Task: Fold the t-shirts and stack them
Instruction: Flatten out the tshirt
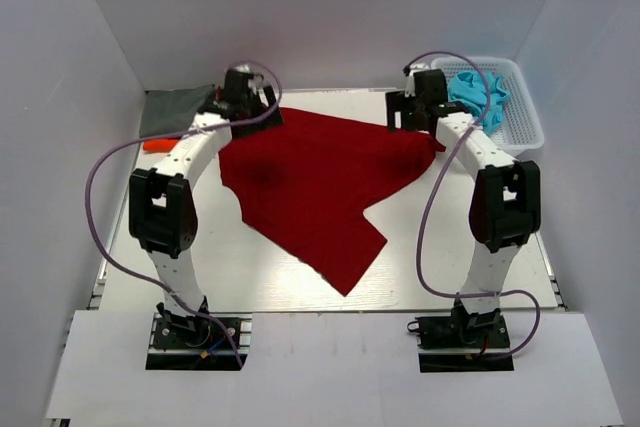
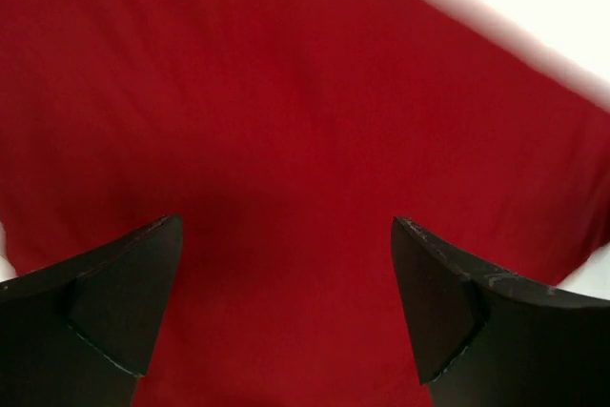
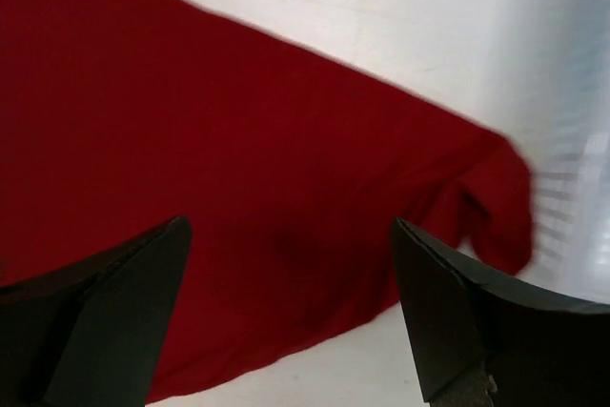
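The dark red t-shirt (image 1: pixel 320 187) is spread unfolded beneath the left gripper (image 2: pixel 286 226) and right gripper (image 3: pixel 291 224), both parted and empty. Turquoise shirts (image 1: pixel 475 92), right of it, are heaped unfolded.

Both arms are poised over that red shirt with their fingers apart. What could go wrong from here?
1. The dark red t-shirt lies crooked with its sleeve bunched, so a fold may well come out lopsided.
2. The left fingers and right fingers are open over flat cloth; they might pinch too little or slip.
3. The grey-green t-shirt sits close to the left fingers and might get knocked.
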You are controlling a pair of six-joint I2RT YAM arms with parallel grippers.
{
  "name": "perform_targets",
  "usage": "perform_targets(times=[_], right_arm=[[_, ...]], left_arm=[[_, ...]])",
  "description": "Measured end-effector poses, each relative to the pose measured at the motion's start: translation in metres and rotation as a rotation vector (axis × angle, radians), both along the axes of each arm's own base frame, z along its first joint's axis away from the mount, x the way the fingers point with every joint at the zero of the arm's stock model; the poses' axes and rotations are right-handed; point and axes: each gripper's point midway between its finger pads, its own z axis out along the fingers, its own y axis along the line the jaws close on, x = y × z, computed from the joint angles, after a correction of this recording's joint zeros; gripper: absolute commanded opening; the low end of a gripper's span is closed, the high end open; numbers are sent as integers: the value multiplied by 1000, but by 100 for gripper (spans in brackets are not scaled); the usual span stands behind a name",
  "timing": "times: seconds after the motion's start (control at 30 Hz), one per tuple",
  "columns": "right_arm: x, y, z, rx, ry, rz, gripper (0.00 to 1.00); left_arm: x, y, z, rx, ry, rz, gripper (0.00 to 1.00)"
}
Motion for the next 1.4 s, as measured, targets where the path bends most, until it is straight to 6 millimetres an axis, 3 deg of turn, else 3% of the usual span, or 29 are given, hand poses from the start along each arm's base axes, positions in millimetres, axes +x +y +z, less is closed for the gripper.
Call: perform_targets(times=[0.13, 0.23, 0.37, 0.53, 0.63, 0.77, 0.93, 1.0, 1.07, 1.2, 1.27, 1.4], right_arm=[[-3, 23, -47, 54, 127, 43, 90], [-13, 34, -88, 65, 235, 56, 90], [-36, 39, -124, 59, 326, 66, 90], [-50, 49, -123, 92, 294, 75, 88], [-81, 51, -122, 114, 316, 93, 86], [-142, 61, -121, 141, 394, 146, 86], [-219, 77, -105, 181, 493, 245, 90], [-233, 77, -90, 193, 485, 264, 90], [-232, 71, -74, 195, 448, 236, 90], [-222, 52, -47, 188, 379, 135, 90], [-219, 41, -37, 192, 353, 61, 90], [-223, 3, -35, 153, 369, -142, 90]], left_arm=[[-68, -19, -95, -39, 275, -50, 100], [-120, -17, -145, -14, 457, -50, 100], [-125, -21, -142, -27, 451, -41, 100], [-115, -7, -151, 44, 488, 40, 100], [-94, 6, -154, 128, 495, 101, 100], [-67, 23, -156, 212, 492, 147, 100], [-9, 34, -153, 217, 433, 163, 100], [12, 38, -150, 213, 404, 165, 100], [22, 40, -148, 206, 386, 159, 100], [9, 46, -137, 216, 397, 143, 100], [-11, 48, -124, 220, 410, 137, 100], [-68, 59, -74, 202, 404, 171, 100]])
